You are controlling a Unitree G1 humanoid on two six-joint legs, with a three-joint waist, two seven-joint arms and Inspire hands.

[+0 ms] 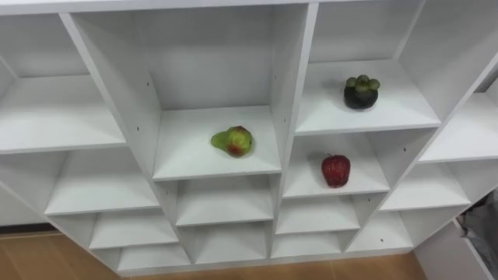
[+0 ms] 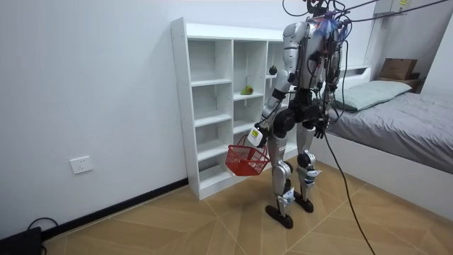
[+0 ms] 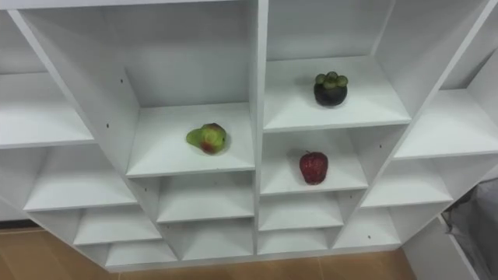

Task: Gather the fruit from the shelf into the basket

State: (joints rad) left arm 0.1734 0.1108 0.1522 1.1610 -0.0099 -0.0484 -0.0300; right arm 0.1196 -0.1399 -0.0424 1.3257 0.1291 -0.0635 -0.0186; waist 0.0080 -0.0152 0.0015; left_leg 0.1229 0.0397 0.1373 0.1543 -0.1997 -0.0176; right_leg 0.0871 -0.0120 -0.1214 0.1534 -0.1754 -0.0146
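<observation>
Left hand [image 2: 257,134]: low at the robot's side, on the room view's left, closed round the handle of a red basket [image 2: 247,161]. The basket hangs free below it, clear of the floor [image 2: 177,219] and just in front of the lower shelves. What lies inside the basket cannot be made out.

Right hand [image 2: 320,130]: hangs by the hip on the side toward the bed [image 2: 403,113], holding nothing that shows. It is open.

Stance: robot upright on both feet, facing the white closet [image 1: 288,78] at close range, bed off to its right.

Fruit count, eye views: three pieces, all on the closet's shelves, none in a hand.
- Green fruit with a red blush [image 1: 233,141] (pear or mango, cannot say which): centre column, lying near the front of its shelf, toward the right side, close to the divider but not touching it.
- Mangosteen [image 1: 361,92]: dark, round, green cap up. It stands in the column just right of that divider, in the upper compartment, about mid-shelf.
- Red fruit [image 1: 336,169], glossy, with a small stem on top: same right column, in the compartment directly below the mangosteen, near the shelf's front edge.

Shelf heights differ between the two columns: the green fruit's shelf sits lower than the mangosteen's and a little higher than the red fruit's. The three fruits are well apart from one another, each alone in its compartment.
</observation>
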